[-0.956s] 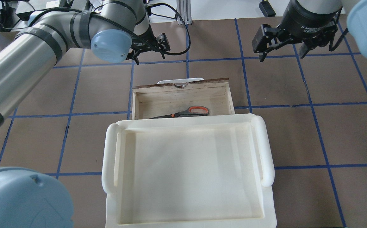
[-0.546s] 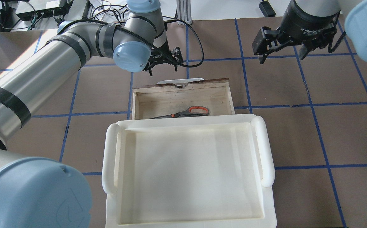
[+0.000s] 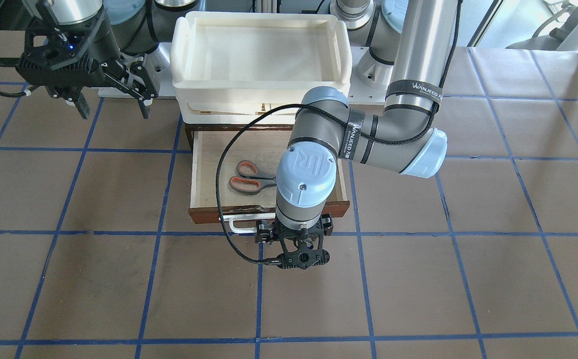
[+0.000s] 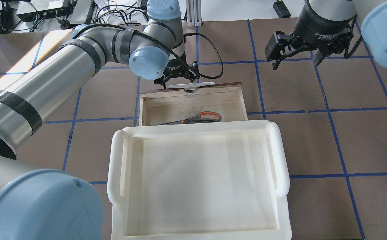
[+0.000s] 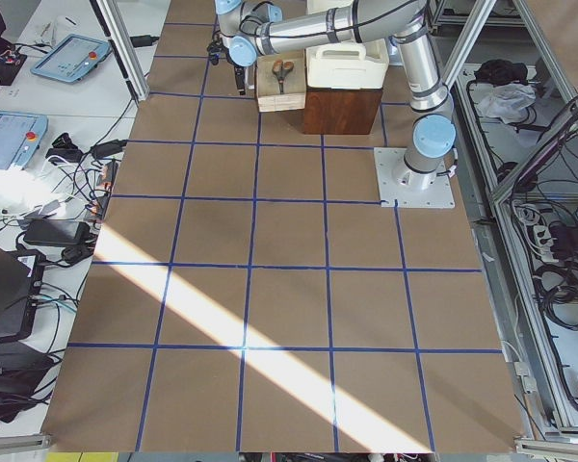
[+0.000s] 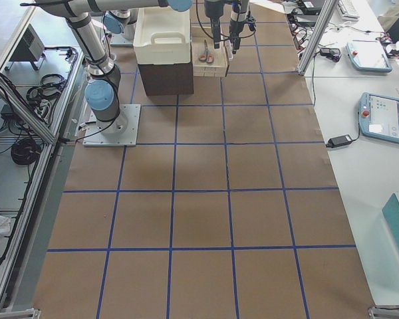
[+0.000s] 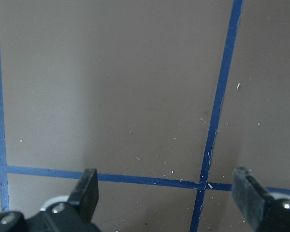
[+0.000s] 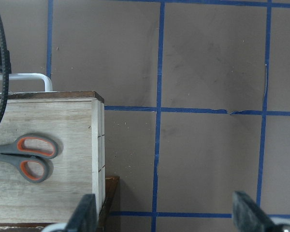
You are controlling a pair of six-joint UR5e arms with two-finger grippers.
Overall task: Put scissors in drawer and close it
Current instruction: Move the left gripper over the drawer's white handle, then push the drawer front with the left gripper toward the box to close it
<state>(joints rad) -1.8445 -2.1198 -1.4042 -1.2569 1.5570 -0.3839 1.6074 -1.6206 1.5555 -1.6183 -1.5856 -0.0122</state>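
The scissors [image 4: 197,118], with orange-and-grey handles and dark blades, lie inside the open drawer [image 4: 237,100], on its pale plywood floor. They also show in the front view [image 3: 248,177] and the right wrist view [image 8: 30,157]. The drawer's dark front [image 3: 209,215] carries a white bar handle [image 3: 236,227]. My left gripper [image 4: 178,80] is open and empty, pointing down just beyond the drawer front at the handle; its fingers [image 7: 87,191] stand wide apart over bare table. My right gripper [image 4: 295,61] is open and empty, raised to the drawer's far right.
A cream-white plastic tray [image 4: 113,160] sits on top of the dark wooden cabinet [image 5: 339,108] that the drawer slides out of. The brown table carries a grid of blue tape lines [image 4: 257,63]. A black cable [image 3: 224,164] loops from the left wrist over the drawer.
My left arm has moved a little right and down, bringing its gripper closer to the drawer's handle. The right gripper has hardly moved. The scissors lie still.
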